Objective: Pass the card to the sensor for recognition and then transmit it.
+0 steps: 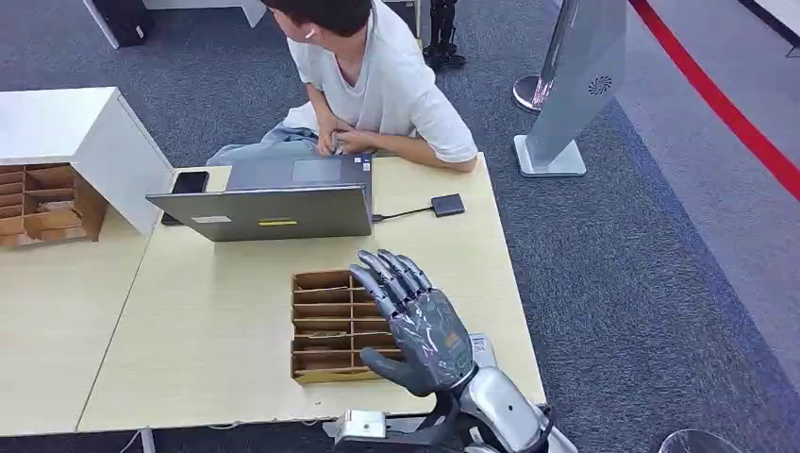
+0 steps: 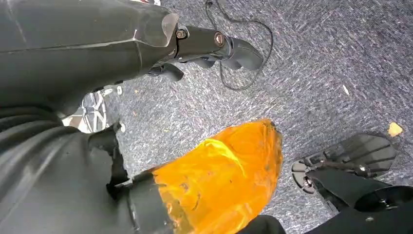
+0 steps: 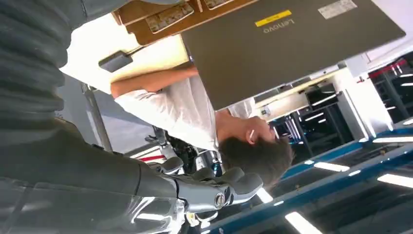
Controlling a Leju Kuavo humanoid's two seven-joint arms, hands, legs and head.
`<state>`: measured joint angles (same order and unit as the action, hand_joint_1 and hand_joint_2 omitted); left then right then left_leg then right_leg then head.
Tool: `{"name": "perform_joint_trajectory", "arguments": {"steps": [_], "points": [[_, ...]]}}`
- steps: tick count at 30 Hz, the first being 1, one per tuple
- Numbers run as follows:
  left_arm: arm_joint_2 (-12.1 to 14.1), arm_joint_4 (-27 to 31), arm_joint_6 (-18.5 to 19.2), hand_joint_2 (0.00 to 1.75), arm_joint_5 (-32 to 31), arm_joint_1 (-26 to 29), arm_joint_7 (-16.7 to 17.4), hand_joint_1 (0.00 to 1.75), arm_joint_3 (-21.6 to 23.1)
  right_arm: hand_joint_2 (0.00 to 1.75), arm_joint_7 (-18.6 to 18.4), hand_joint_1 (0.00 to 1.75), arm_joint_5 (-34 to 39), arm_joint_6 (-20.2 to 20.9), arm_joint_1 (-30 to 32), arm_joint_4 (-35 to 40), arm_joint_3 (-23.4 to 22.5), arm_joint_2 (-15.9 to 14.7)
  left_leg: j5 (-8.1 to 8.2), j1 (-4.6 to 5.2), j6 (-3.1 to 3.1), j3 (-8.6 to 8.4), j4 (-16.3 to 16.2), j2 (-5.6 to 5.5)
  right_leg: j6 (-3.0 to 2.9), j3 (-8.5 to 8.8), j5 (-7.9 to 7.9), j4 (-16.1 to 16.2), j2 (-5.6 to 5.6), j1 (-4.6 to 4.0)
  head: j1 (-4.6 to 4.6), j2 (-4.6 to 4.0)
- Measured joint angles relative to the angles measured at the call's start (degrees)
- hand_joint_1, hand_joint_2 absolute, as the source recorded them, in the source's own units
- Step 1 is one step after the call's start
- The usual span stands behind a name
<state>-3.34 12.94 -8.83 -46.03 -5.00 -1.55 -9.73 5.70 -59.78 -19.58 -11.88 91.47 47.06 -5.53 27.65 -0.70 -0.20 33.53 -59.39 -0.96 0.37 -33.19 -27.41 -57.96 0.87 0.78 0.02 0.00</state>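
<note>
My right hand (image 1: 415,326) hangs raised over the right side of a wooden slotted card box (image 1: 325,326) near the table's front edge, fingers stretched out and apart, with nothing in them. The box (image 3: 160,14) has cards lying in its slots. The card sensor (image 1: 448,205), a small black pad wired to the laptop, lies farther back on the right; it appears as a dark pad (image 3: 115,62) in the right wrist view. My right hand's fingers (image 3: 219,187) hold nothing there. My left hand (image 2: 209,44) hangs beside my body above the carpet, fingers loosely extended and holding nothing.
A grey laptop (image 1: 274,203) stands open behind the box, its lid (image 3: 292,44) facing me. A person in a white shirt (image 1: 377,75) sits at the far side of the table (image 1: 208,330). A second wooden box (image 1: 42,203) and a white cabinet (image 1: 85,132) stand at left.
</note>
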Motion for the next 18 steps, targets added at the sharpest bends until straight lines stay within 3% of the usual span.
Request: {"name": "perform_joint_trajectory", "arguments": {"steps": [18], "points": [[0.00,0.00,0.46,0.00,-1.51,-0.15,0.22,0.00,-0.18,1.75,-3.08,0.00,-2.97,4.32,-2.70,-2.79,4.17,-2.03,0.00,0.00,0.00,0.00,0.00,0.00,0.00,0.00,0.00,0.00,0.00,0.00,-0.02,0.00]]}}
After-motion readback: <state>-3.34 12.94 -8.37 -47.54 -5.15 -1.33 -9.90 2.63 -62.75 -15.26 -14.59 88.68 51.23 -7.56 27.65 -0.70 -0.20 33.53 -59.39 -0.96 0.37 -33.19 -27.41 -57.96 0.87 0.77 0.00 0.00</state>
